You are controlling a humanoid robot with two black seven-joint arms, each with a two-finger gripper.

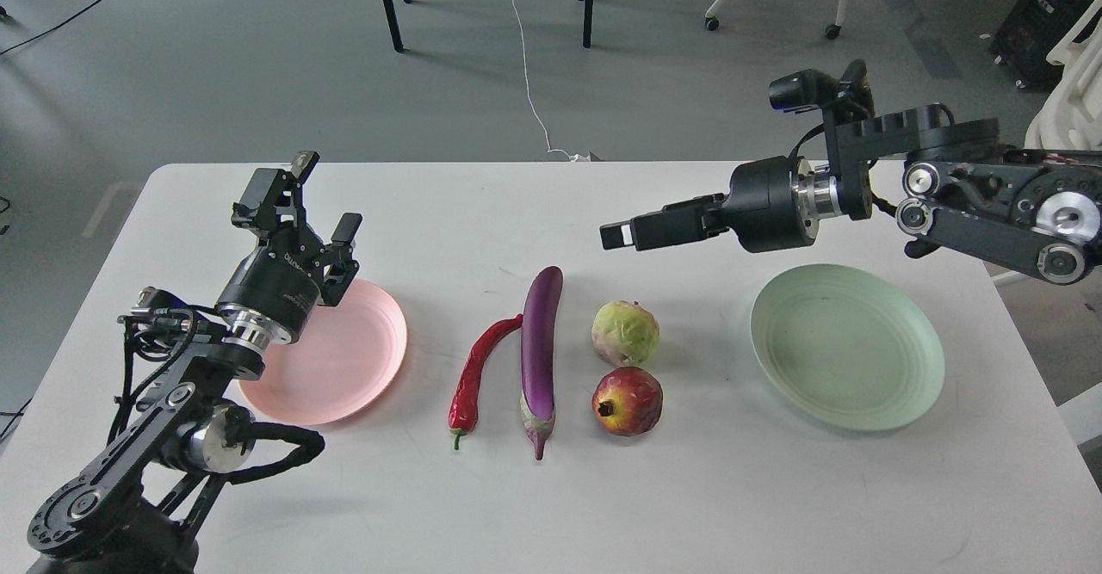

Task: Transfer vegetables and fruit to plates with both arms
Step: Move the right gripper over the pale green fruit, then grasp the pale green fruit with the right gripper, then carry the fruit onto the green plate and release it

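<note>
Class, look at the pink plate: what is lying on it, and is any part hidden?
Nothing lies on the visible part of the pink plate. Its left part is covered by the left gripper and arm, so that area cannot be checked.

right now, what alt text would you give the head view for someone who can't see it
A white table holds a red chili, purple eggplant, green-yellow fruit and pomegranate in the middle, between an empty pink plate and an empty green plate. The left gripper is open above the pink plate; the right gripper hovers empty above the table.
</note>
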